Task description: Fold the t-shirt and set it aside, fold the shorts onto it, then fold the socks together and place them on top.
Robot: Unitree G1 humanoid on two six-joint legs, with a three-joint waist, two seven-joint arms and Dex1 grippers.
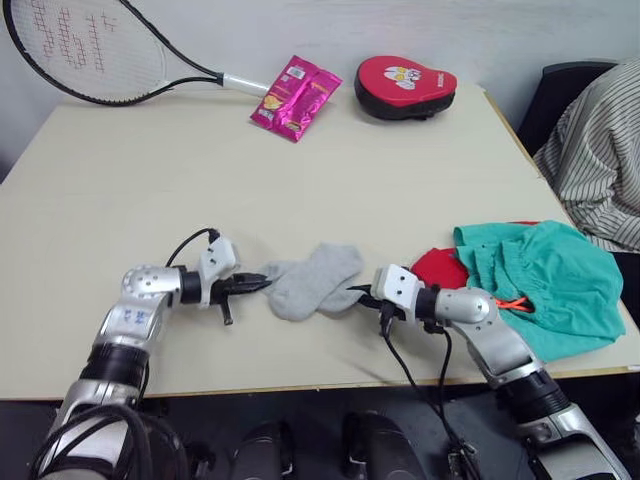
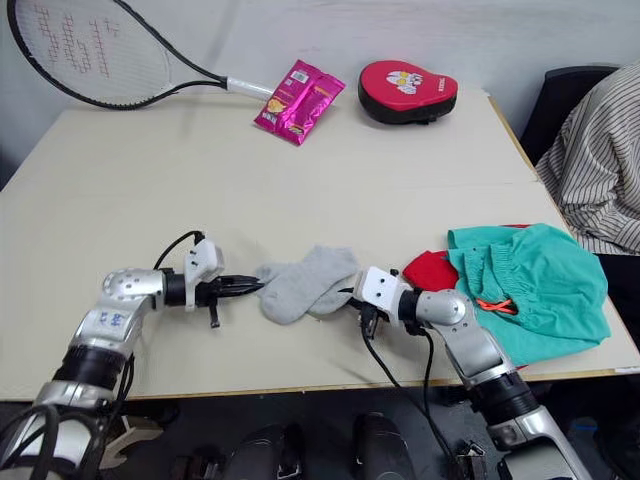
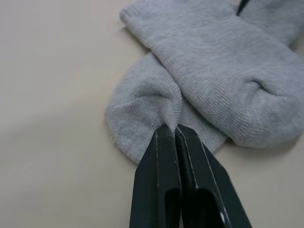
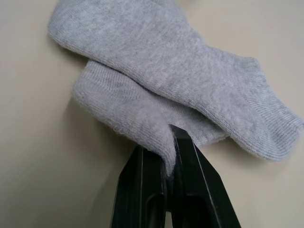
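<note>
Socks [image 1: 312,281] overlapped near the tabletop's [image 1: 200,170] near edge, pinched at the left end by the left hand [image 1: 258,284] and at the right end by the right hand [image 1: 362,294]. Shorts [image 1: 545,280] at far right, lying over a red t-shirt [image 1: 438,267].

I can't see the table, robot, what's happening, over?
Left gripper shut on socks. Right gripper shut on their other end. Shorts lie over t-shirt, robot's right. Nothing blocks the way.
</note>
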